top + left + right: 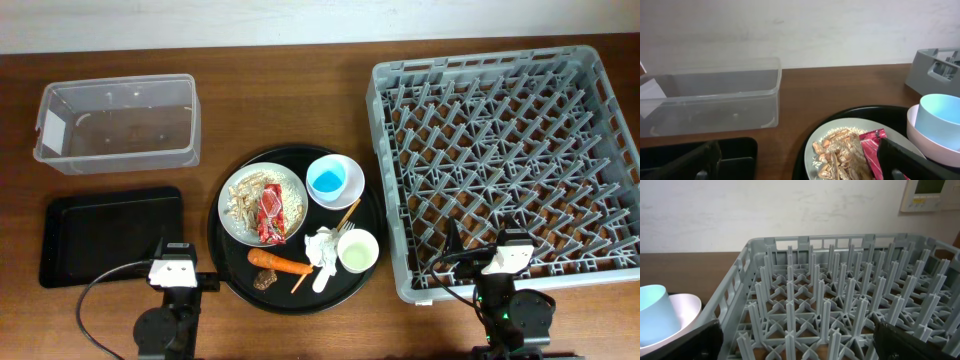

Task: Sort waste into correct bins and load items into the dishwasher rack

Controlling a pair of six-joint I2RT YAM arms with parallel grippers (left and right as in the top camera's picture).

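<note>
step: opening, nothing sorted | wrapper (271, 213) on plate (234, 190), centre frame | left tool (175, 262), right tool (506, 250) spread, empty, bottom edge | next: reach left tool to wrapper, pinch, lift, bin

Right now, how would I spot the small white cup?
Left of the big grey rack lies a round black tray. At its near right edge stands the small white cup, not nested, unlike the blue cup sitting in a pink bowl.
</note>
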